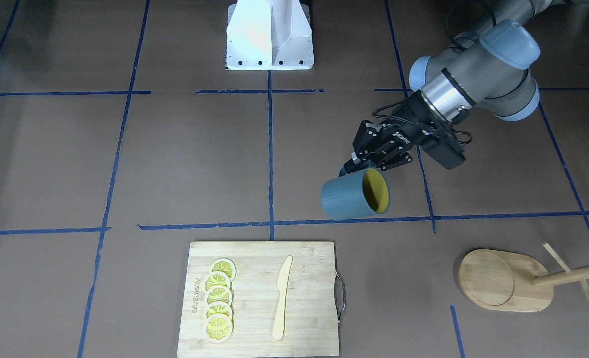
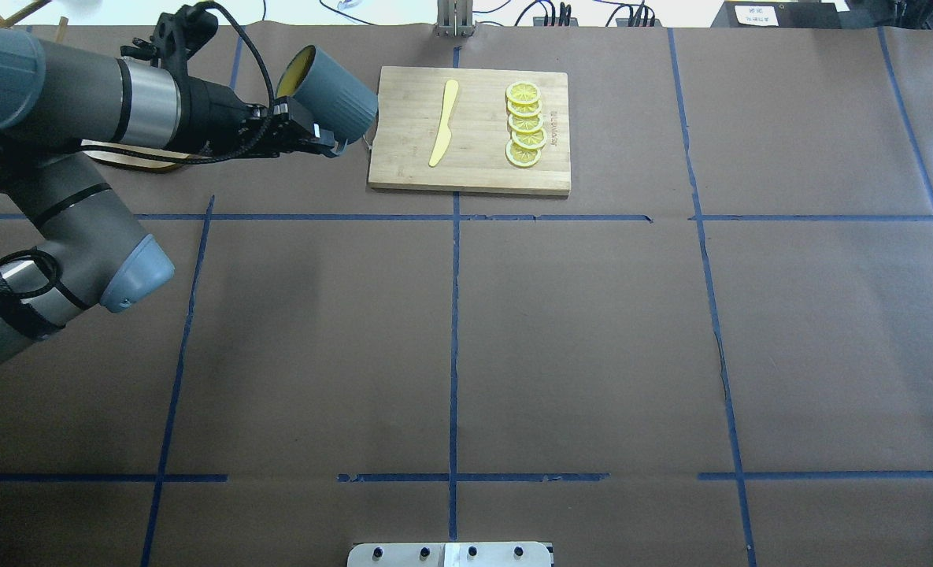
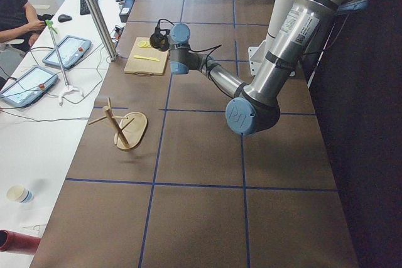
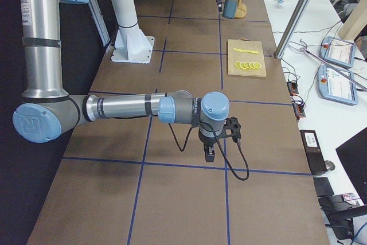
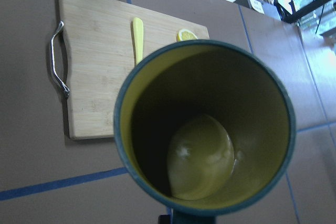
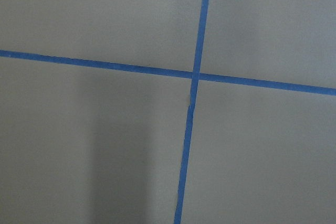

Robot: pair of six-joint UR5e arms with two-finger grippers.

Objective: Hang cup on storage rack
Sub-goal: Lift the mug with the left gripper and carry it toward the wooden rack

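Teal-grey cup (image 1: 355, 195), centre-right of the front view, is tipped sideways with its yellow mouth facing frame right. Left tool (image 1: 366, 166) grips it from above. Storage rack (image 1: 508, 281) stands lower right, well apart. Right tool (image 4: 210, 153): open.

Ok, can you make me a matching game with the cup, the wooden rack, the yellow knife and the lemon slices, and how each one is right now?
Things:
1. cup
2. storage rack
3. knife
4. lemon slices

States:
A. overlapping in a row on the cutting board
B. held sideways in the left gripper
C. standing upright by itself, pegs sticking out
D. long and thin, lying flat beside the row

Pairs: 1-B, 2-C, 3-D, 4-A.
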